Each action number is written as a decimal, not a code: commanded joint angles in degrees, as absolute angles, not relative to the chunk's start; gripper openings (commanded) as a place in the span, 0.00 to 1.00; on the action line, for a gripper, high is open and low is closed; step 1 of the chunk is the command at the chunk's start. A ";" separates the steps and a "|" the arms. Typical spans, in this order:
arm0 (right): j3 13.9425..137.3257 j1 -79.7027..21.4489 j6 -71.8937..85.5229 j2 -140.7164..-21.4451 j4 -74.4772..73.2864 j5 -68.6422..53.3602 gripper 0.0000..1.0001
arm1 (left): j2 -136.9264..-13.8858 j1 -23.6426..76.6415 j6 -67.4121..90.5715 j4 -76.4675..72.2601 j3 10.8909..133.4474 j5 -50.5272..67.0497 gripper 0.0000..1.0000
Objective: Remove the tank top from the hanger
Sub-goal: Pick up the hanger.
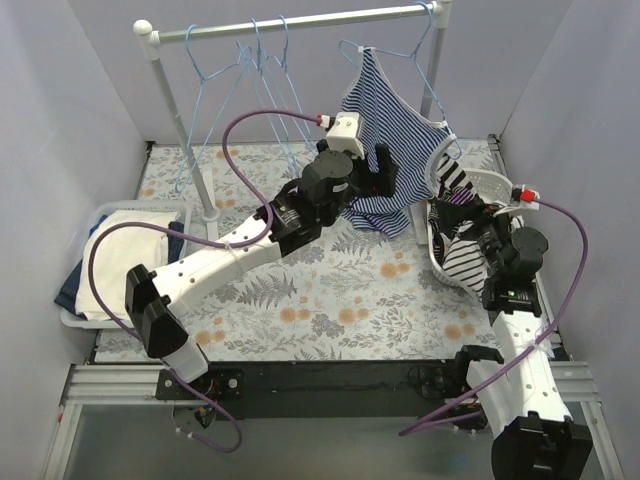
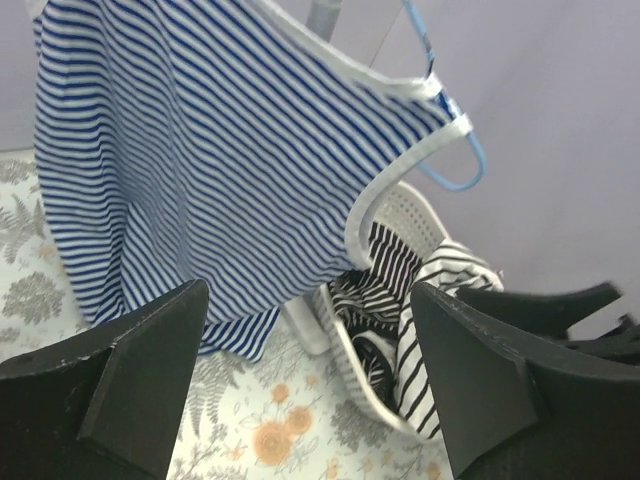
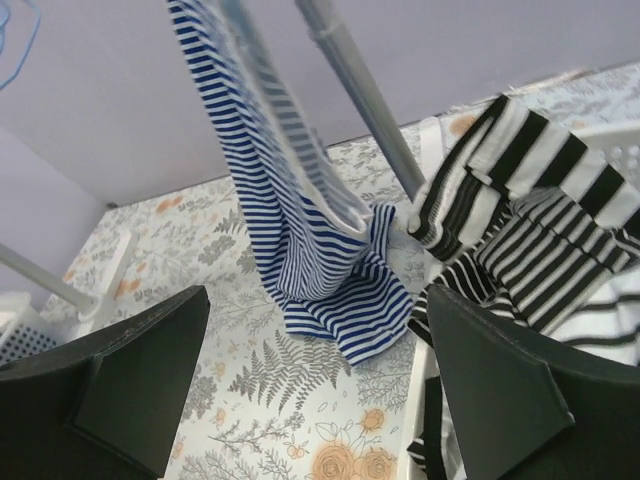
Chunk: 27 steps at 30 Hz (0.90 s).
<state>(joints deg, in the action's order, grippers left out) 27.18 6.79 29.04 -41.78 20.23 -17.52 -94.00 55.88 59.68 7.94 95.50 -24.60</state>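
The blue-and-white striped tank top (image 1: pixel 390 140) is hung on the light blue wire hanger (image 2: pixel 480 158). The left tool (image 2: pixel 308 300) and right tool (image 3: pixel 318 300) are held open, empty.

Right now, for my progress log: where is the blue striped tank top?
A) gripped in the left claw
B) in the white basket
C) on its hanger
C: the tank top hangs from the blue hanger on the rail, and the left claw stands open.
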 commanded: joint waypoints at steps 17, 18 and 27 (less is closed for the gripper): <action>47.89 -10.02 13.19 -50.97 12.39 12.31 0.99 | -88.33 55.99 62.93 12.92 86.84 -21.71 0.84; 48.42 -10.11 13.01 -51.93 12.57 12.39 0.98 | -88.24 55.99 63.02 12.92 86.49 -21.36 0.84; 48.17 -10.11 10.99 -55.02 21.86 11.34 0.95 | -87.27 55.99 64.07 12.75 84.38 -20.74 0.84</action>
